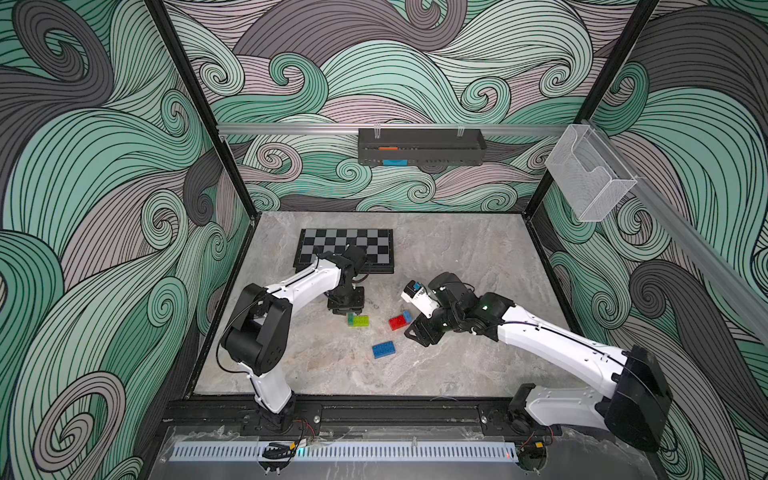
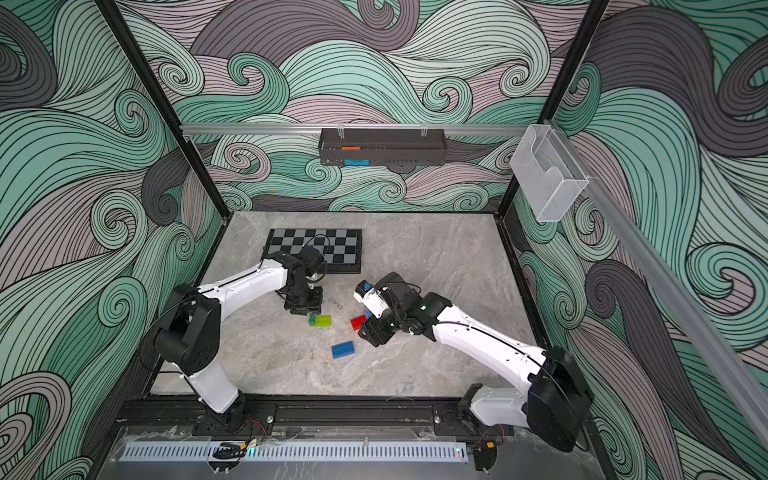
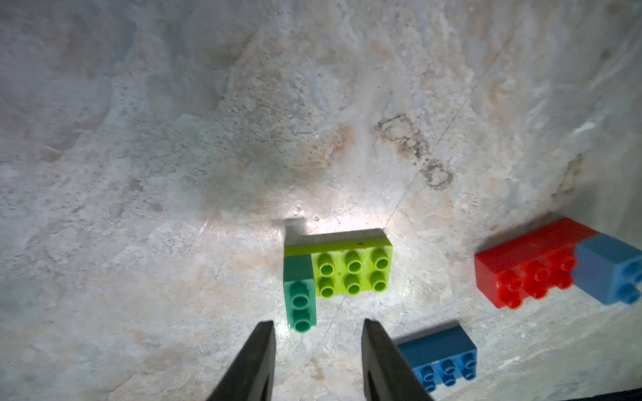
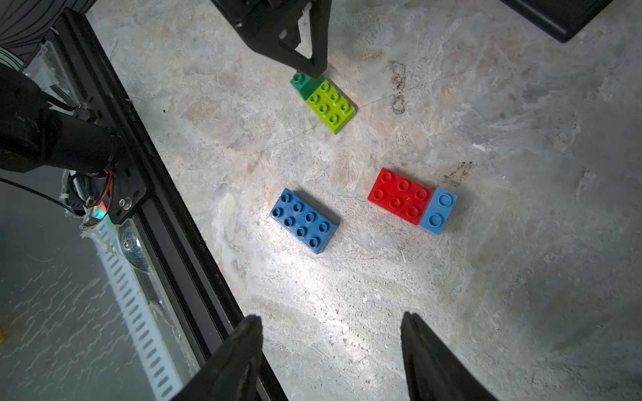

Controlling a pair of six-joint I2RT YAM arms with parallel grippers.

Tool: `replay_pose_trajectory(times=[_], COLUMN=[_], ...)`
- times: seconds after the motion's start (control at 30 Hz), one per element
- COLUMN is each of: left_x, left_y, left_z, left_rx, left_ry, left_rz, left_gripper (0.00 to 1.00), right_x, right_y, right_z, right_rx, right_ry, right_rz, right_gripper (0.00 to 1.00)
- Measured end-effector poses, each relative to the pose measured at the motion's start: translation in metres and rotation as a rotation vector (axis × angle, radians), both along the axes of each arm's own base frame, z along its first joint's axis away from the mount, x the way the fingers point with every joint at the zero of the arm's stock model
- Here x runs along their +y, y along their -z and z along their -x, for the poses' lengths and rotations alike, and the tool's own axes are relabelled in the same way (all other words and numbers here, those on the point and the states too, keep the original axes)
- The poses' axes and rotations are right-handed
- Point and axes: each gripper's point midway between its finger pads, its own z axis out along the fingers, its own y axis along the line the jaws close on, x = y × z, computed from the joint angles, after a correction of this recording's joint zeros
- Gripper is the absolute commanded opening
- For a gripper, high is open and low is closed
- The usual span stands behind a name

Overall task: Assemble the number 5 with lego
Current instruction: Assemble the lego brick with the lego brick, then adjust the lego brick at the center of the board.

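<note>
While both arms reach over the table [image 4: 521,139], the right one higher, the left gripper [image 3: 319,324] stands with its fingers apart and empty, tips right at the dark-green brick [image 3: 299,298], which sits on one end of the lime-green brick [image 3: 352,274]. The right gripper [image 4: 331,316] is spread wide, holding nothing. The red brick [image 4: 399,196] touches the light-blue brick [image 4: 438,210]; the dark-blue brick [image 4: 303,220] lies alone nearby.

I read no text, label, brand or number in any view. One small dark mark on the side wall of the lime-green brick [image 3: 351,274] is too small to decipher.
</note>
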Motion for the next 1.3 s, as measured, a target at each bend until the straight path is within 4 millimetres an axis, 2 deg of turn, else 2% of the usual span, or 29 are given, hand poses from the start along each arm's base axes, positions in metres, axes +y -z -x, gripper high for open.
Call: replay_pose_trajectory(times=[0.13, 0.23, 0.33, 0.43, 0.57, 0.67, 0.9, 1.3], left_x=[0.002, 0.006, 0.010, 0.013, 0.015, 0.015, 0.019, 0.024], left_y=[-0.022, -0.027, -0.017, 0.000, 0.024, 0.035, 0.055, 0.055], left_z=[0.008, 0.022, 0.041, 0.059, 0.071, 0.070, 0.053, 0.020], left_rx=[-0.056, -0.066, -0.040, 0.008, 0.036, 0.031, 0.003, -0.073], left_ry=[0.001, 0.000, -0.003, -0.016, -0.036, -0.053, -0.076, -0.110], left_rz=[0.043, 0.071, 0.092, 0.108, 0.112, 0.110, 0.051, -0.006], left_gripper=[0.44, 0.39, 0.32, 0.24, 0.21, 0.21, 0.21, 0.21], right_x=[0.004, 0.007, 0.009, 0.011, 0.017, 0.020, 0.024, 0.029], right_y=[0.000, 0.000, -0.001, -0.002, -0.003, -0.003, 0.004, 0.025], right_z=[0.003, 0.005, 0.005, 0.004, 0.006, 0.008, 0.016, 0.026], right_rx=[-0.008, -0.005, -0.008, -0.010, -0.012, -0.010, 0.002, 0.011], right_ry=[-0.033, -0.049, -0.053, -0.056, -0.062, -0.065, -0.090, -0.154], right_rz=[-0.001, -0.006, -0.016, -0.023, -0.038, -0.049, -0.039, 0.024], right_gripper=[0.69, 0.69, 0.69, 0.68, 0.68, 0.68, 0.68, 0.69])
